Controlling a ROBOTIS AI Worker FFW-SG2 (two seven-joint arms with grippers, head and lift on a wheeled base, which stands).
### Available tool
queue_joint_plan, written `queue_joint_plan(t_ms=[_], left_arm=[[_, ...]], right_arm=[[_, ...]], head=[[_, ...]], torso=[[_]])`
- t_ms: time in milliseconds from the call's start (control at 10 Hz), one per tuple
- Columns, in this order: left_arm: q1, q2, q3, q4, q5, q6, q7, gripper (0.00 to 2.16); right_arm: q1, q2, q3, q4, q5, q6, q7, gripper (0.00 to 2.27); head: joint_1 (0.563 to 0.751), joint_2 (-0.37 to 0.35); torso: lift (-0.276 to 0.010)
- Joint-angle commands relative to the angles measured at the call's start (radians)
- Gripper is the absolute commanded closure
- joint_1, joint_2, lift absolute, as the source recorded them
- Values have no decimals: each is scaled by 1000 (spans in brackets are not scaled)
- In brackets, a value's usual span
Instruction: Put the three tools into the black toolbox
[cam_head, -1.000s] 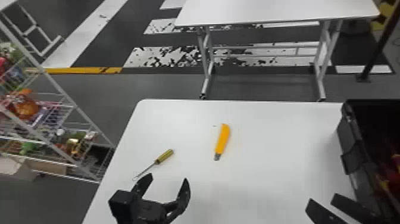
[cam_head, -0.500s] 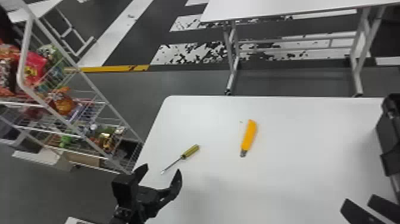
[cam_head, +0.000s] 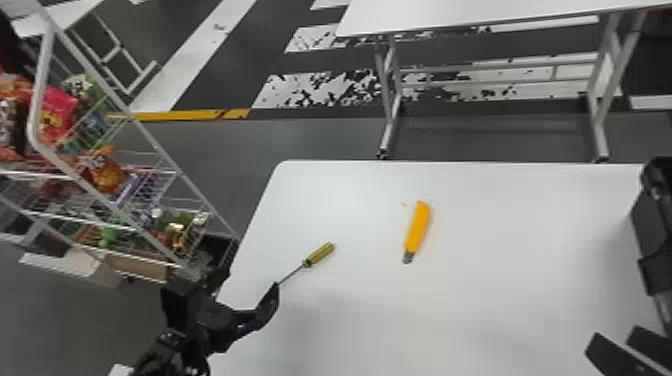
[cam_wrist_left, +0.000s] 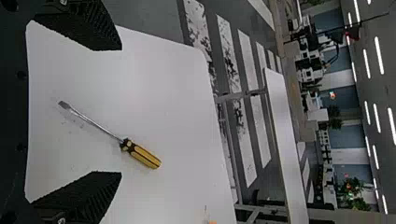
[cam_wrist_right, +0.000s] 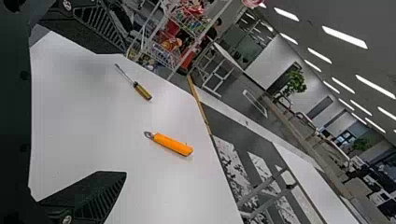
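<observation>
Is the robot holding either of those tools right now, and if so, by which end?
Nothing is held: the screwdriver and the orange cutter both lie on the white table, with the fingers of both grippers apart.

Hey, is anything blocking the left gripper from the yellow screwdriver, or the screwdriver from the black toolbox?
Nothing visible stands between the left gripper and the screwdriver. On the way to the toolbox, the orange cutter lies flat on the table, and the right gripper is near the box.
</observation>
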Motion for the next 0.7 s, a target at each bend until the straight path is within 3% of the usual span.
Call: queue_joint_plan(t_ms=[0, 400, 600], left_arm=[[-52, 10, 24, 52, -11, -4, -62, 36], [-195, 76, 24, 236, -17, -81, -191, 36], [-245, 122, -18, 271, -20, -1, -203, 39]], right_arm=[[-8, -16, -2, 10, -2, 4, 0, 66], [-8, -22, 1, 23, 2, 13, 9, 66], [-2, -21, 4, 18, 4, 28, 14, 66]], head=[[695, 350], [695, 350], [695, 350]], torso=[[-51], [-51], [-51]])
